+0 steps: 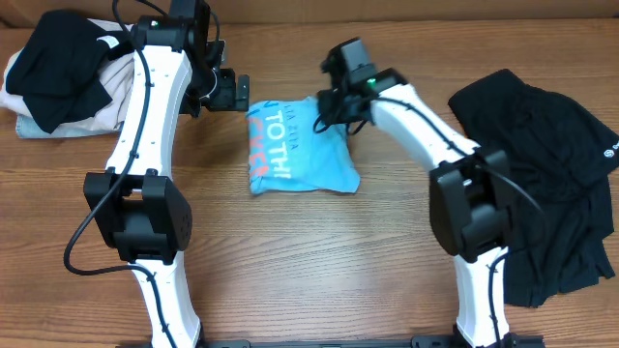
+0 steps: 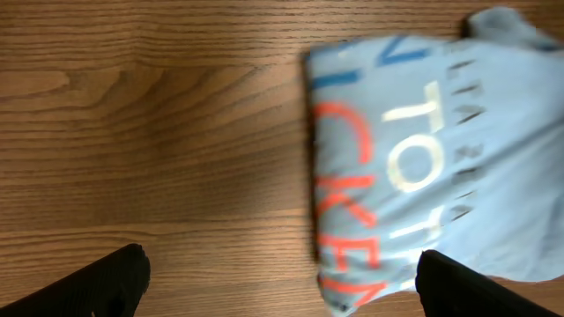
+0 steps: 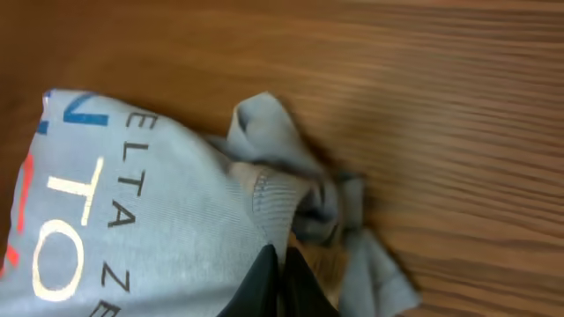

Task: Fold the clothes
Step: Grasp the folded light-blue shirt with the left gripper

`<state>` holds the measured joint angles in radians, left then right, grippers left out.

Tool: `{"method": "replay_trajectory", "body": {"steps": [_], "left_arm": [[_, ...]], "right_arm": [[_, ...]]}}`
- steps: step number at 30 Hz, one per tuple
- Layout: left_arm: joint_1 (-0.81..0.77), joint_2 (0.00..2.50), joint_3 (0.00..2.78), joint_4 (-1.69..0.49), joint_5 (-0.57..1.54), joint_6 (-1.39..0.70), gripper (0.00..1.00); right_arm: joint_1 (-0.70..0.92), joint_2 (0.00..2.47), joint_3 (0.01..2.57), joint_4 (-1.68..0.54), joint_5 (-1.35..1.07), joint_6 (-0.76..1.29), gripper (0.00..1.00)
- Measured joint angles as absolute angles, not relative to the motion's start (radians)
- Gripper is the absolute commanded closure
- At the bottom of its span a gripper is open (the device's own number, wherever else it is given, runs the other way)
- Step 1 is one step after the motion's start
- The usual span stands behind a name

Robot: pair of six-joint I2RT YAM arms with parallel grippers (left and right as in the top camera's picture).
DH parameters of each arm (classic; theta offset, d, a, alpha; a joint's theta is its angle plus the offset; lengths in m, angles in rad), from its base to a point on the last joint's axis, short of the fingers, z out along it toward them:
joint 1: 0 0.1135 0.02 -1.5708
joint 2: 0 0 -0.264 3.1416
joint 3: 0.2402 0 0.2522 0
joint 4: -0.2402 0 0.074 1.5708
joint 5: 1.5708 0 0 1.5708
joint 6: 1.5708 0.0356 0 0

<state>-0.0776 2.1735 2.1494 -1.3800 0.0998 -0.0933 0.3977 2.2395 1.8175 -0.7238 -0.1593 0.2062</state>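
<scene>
Right gripper [image 3: 278, 280]: jaws closed, pinching bunched collar edge of light-blue T-shirt [image 1: 300, 150]
Left gripper [image 1: 235, 92]: jaws wide, just beside light-blue T-shirt
Light-blue T-shirt: folded, mid-table [image 1: 319, 261]
Black polo [image 1: 542, 184]: crumpled, well apart

Thin matt cloth T-shirt [image 1: 300, 145]; smooth wood-grain table [image 1: 319, 271]; matt black cloth polo [image 1: 542, 164].

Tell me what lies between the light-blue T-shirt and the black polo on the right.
In the overhead view, the right arm crosses the stretch between the light-blue T-shirt and the black polo; otherwise it is bare wooden table.
</scene>
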Motion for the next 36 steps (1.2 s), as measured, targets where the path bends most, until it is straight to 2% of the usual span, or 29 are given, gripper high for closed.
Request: {"method": "replay_trajectory", "body": {"steps": [3,5,6,17,25,30,36], "left_arm": [[-0.078,2.173,2.149,-1.380,0.100,-0.093,0.00],[-0.078,2.173,2.149,-1.380,0.100,-0.093,0.00],[-0.078,2.173,2.149,-1.380,0.100,-0.093,0.00],[-0.099,2.173,2.091,-1.377,0.152,-0.062,0.00],[-0.257,2.174,1.837,-1.199,0.178,-0.047,0.00],[-0.329,2.174,1.758,-1.111,0.113,-0.100,0.00],[-0.326,2.174,1.691,-1.034,-0.036,-0.201,0.00]], "right_arm": [[0.346,2.239,1.818,-0.756,-0.159,0.244,0.42],[0.317,2.239,1.818,-0.784,-0.155,0.261,0.16],[0.308,2.239,1.818,-0.799,-0.155,0.264,0.13],[0.276,2.203,1.818,-0.960,-0.157,0.285,0.04],[0.115,1.949,1.821,-1.082,-0.152,0.278,0.04],[0.108,1.938,1.822,-1.123,-0.132,0.268,0.04],[0.116,1.942,1.822,-1.129,-0.122,0.261,0.03]]}}
